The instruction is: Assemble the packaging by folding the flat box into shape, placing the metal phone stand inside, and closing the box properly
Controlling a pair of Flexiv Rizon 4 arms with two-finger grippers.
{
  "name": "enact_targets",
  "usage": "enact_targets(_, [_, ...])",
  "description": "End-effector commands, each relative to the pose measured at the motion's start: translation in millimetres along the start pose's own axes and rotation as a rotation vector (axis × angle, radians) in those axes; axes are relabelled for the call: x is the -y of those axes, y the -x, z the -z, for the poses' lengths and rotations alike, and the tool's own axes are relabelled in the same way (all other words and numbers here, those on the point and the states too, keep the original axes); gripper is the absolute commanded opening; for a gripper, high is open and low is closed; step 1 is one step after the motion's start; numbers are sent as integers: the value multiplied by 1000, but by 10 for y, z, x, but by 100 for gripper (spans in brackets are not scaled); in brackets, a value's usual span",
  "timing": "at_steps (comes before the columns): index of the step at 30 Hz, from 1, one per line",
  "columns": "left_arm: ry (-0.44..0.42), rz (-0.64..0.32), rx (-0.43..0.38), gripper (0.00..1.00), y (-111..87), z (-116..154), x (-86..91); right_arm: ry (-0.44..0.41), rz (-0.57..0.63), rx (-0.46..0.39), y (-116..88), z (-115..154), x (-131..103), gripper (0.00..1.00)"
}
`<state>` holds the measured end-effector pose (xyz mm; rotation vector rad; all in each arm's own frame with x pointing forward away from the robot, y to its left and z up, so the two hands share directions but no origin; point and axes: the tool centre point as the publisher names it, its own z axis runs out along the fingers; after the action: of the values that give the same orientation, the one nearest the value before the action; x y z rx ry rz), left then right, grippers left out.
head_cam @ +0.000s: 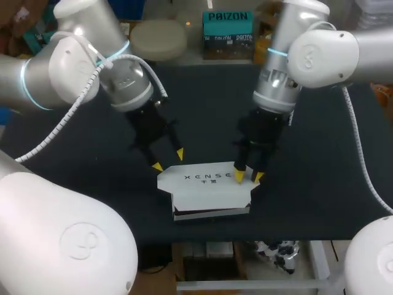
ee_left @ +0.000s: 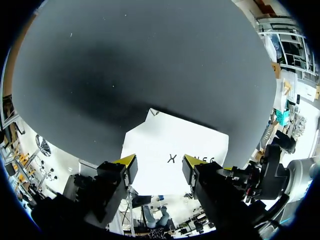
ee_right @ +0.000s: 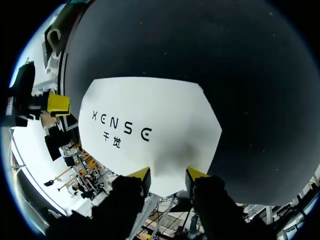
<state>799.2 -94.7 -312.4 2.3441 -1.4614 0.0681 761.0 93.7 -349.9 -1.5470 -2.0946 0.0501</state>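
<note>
Closing a light card box

The white box (head_cam: 206,184) lay on the black table (head_cam: 319,184) between the two arms. It was already folded into a low shape, with its printed lid on top and a dark seam showing along the near side under the lid. The metal phone stand could not be seen in any view, so whether it was inside could not be told.

The left gripper (head_cam: 168,160) was at the box's far left corner, fingers spread wide with nothing between them. The right gripper (head_cam: 248,177) had its yellow tips down on the right end of the lid; a narrow gap stood between the fingers and nothing was pinched.

The box looked like thin card: light, easily slid across the cloth, stiff along its creases but prone to denting on the flat panels. It would probably handle best if pressed or pinched at edges and corners, where the folds give support. One gripper steadying it while the other worked the flap seemed wise, since a push from one side could simply shove it away.
</note>
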Motion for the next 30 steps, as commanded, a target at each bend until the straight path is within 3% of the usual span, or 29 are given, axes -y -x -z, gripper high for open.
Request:
enact_targets(1, [-10, -14, 206, 56, -17, -101, 5, 13, 2, -5, 19, -16, 30, 47])
enact_targets(3, [-19, -32, 203, 60, 7, -138, 5, 18, 2, -7, 24, -18, 33, 47])
enact_targets(5, [-24, -40, 202, 55, 29, -164, -2, 22, 3, -8, 26, -20, 36, 47])
enact_targets(8, [-42, -66, 197, 56, 60, -201, -50, 30, 3, -9, 27, -21, 39, 47])
enact_targets(13, [-79, -109, 192, 62, 89, -274, -130, 39, 4, -14, 29, -25, 33, 47])
enact_targets(25, [-71, -170, 148, 50, 158, -311, -160, 49, 1, -23, 39, -52, 4, 47])
enact_targets(30, [-66, -182, 140, 50, 171, -349, -175, 56, 0, -28, 46, -70, -6, 46])
